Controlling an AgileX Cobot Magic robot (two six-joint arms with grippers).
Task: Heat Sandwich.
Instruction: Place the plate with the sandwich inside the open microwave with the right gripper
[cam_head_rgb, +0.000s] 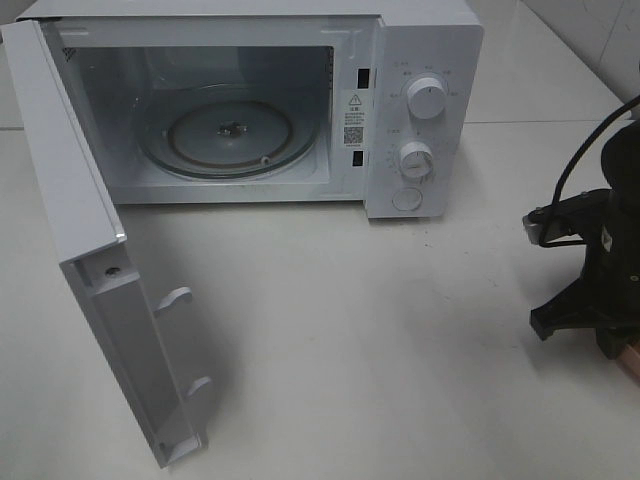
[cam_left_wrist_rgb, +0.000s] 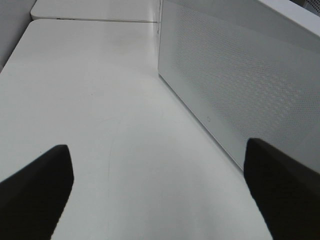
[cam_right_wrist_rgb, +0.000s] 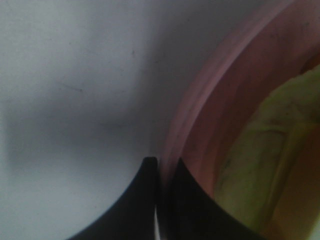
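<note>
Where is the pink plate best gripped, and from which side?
Take the plate by its thin raised rim, coming from the outer edge, one finger inside and one outside. This grip stays clear of the sandwich, which lies further in. The right gripper pinches the rim this way.

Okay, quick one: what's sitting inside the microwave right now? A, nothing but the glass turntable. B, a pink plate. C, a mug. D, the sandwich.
A: past the open door of the microwave, the glass turntable lies bare, while the sandwich sits on the pink plate in the right wrist view.
</note>
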